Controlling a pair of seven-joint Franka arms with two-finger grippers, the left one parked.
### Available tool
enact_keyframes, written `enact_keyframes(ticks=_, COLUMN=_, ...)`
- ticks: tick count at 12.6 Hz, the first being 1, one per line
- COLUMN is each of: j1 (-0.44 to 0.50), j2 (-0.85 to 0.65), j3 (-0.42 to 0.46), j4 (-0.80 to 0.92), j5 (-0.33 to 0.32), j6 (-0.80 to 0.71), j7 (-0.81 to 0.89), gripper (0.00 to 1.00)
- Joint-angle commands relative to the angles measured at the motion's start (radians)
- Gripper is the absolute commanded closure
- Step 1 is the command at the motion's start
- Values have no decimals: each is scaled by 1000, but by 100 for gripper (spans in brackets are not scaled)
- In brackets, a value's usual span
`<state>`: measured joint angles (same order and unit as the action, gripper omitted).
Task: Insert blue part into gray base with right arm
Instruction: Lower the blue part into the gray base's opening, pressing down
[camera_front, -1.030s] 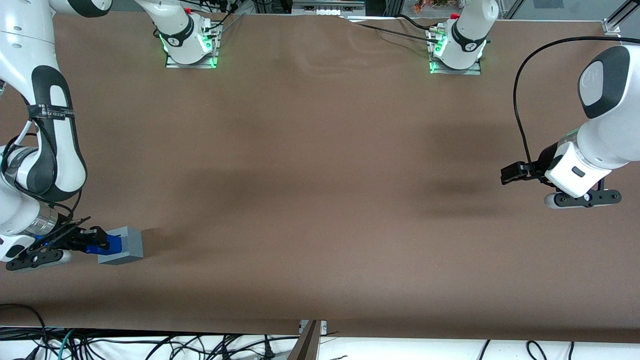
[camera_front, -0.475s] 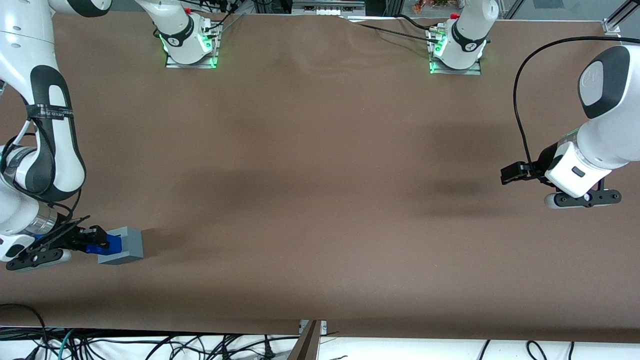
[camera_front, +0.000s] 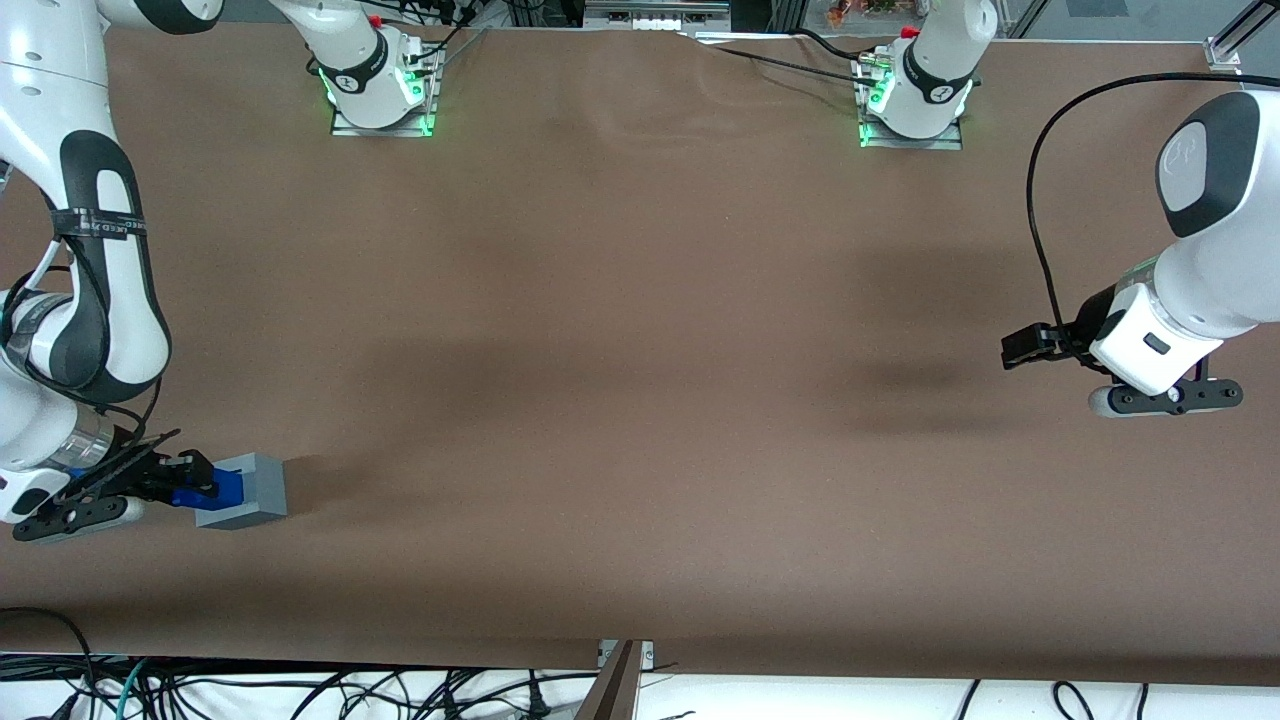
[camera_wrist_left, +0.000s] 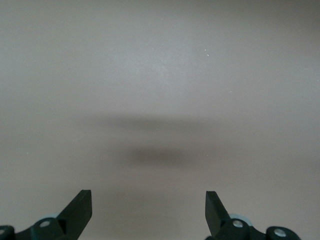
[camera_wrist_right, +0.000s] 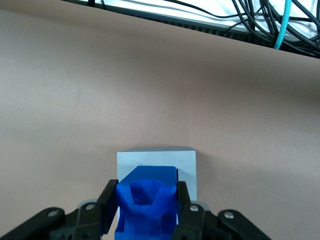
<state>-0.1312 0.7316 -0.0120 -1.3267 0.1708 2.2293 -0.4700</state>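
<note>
White right arm (camera_front: 95, 250) bends low near the surface's (camera_front: 640, 400) working-arm end. Its tool (camera_front: 185, 485) grips the blue part (camera_wrist_right: 147, 207), pressed into the gray base (camera_front: 255, 490).

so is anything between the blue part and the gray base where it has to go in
Nothing visible. The gripper is shut on the blue part, which already sits against the recessed face of the gray base, at the working arm's end of the table. No other object lies near them.

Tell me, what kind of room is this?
Probably a robot lab: white arms bolted to a brown table, cables tangled along its edge, and the gripper holding the blue part at the gray base.
</note>
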Motion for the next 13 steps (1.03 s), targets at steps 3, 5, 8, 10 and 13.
enact_keyframes(ticks=3, j1=-13, j2=32, j3=7, j4=-48, j5=-7, j6=-7, j7=-29, gripper=64)
enact_keyframes(ticks=5, j1=-13, j2=29, j3=6, j4=-48, j5=-8, j6=-16, j7=-29, gripper=64)
enact_keyframes(ticks=8, j1=-15, j2=25, j3=6, j4=-5, j5=-10, j6=-33, j7=-25, gripper=64)
enact_keyframes(ticks=10, j1=-15, j2=25, j3=6, j4=6, j5=-10, j6=-33, j7=-24, gripper=64)
enact_keyframes(ticks=13, j1=-13, j2=22, j3=3, j4=23, j5=-11, j6=-40, j7=-25, gripper=65)
